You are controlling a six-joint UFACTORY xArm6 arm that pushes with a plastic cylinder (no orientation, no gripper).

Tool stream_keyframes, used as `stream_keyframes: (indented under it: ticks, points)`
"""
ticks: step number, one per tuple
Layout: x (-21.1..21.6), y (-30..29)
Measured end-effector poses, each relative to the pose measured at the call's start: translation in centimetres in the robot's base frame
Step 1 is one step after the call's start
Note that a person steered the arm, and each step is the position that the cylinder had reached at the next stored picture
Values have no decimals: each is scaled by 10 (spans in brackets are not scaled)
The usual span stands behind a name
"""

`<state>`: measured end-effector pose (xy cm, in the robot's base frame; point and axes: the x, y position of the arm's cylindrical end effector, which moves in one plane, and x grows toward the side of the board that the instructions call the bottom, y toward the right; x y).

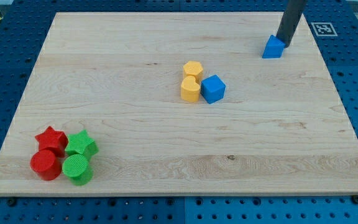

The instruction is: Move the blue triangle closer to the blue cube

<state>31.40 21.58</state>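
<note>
The blue triangle (272, 47) lies near the view's top right of the wooden board (135, 124). The blue cube (213, 88) sits near the board's middle, touching the right side of a yellow block. My tip (283, 42) is the lower end of the dark rod and rests right against the triangle's upper right side. The cube is down and to the left of the triangle, about a hundred pixels away.
Two yellow blocks (191, 81) stand stacked top-to-bottom just left of the blue cube. At the view's bottom left sit a red star (51, 139), a red cylinder (45, 165), a green star (81, 145) and a green cylinder (77, 169).
</note>
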Motion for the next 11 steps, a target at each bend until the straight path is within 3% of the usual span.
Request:
stream_keyframes:
  ticks: [3, 5, 6, 8, 11]
  points:
    - [47, -22]
    - [-5, -37]
    - [3, -83]
    - [31, -88]
    - [36, -129]
